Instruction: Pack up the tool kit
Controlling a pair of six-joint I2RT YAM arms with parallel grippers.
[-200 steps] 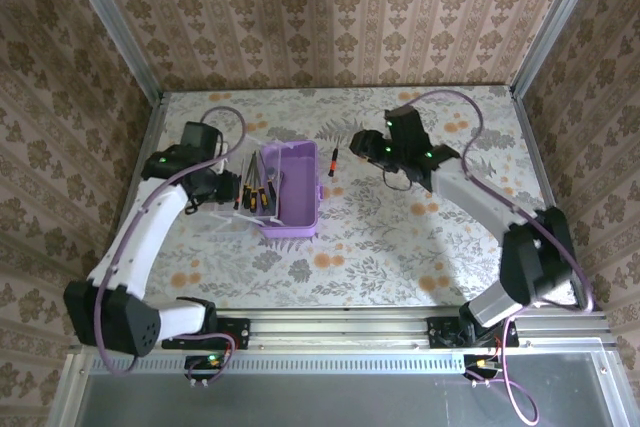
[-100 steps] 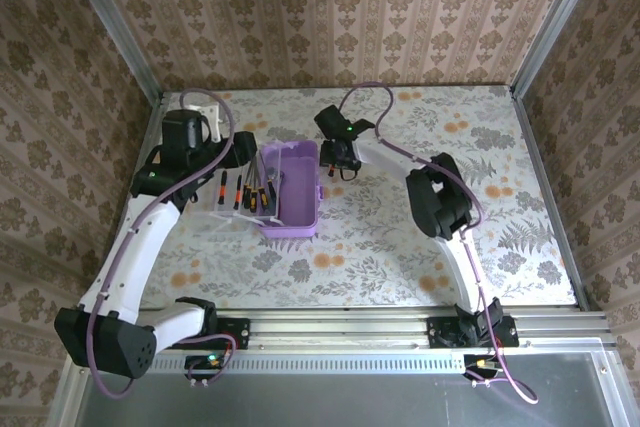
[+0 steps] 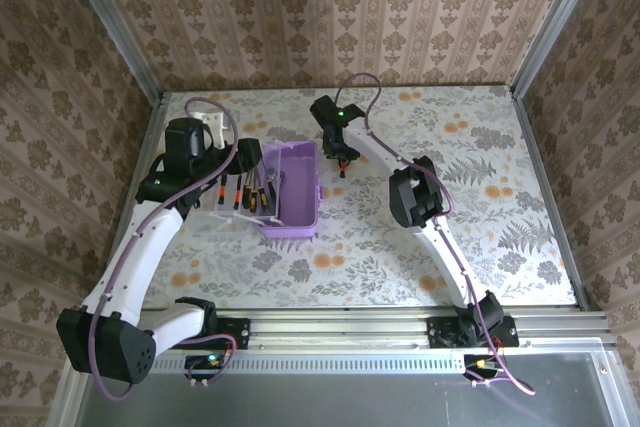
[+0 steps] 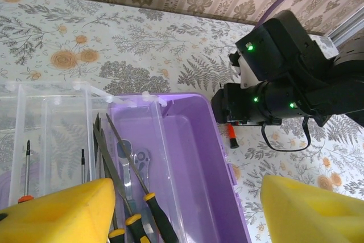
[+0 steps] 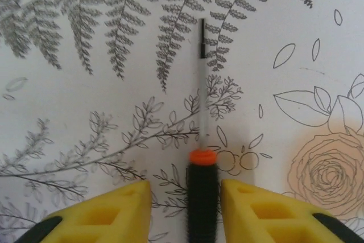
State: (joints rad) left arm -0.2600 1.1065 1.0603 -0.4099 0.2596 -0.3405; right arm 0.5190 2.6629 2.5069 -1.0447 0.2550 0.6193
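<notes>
Jaws wide on the left, jaws around one screwdriver on the right.

The left gripper [image 4: 187,214] hangs with its yellow pads spread wide over the open purple case [image 4: 193,140]. Other screwdrivers [image 4: 156,220] lie by the clear lid [image 4: 51,123] at its 9 o'clock. Farther off, at the case's 2 o'clock, the right gripper [image 5: 185,189] has a pad on each side of a black-and-orange screwdriver [image 5: 203,197] lying on the table [image 5: 85,112]. There is a small gap, so it is not pinched yet.

A purple case [image 3: 291,192] lies open on the flowery table [image 3: 480,197]. Little screwdrivers [image 3: 245,194] lie in a row on the clear lid [image 3: 222,213], just left of the case. The left gripper [image 3: 248,155] hangs by the case's far left corner. The right gripper [image 3: 340,153] is just right of the case, over a lone screwdriver [image 3: 343,171].
</notes>
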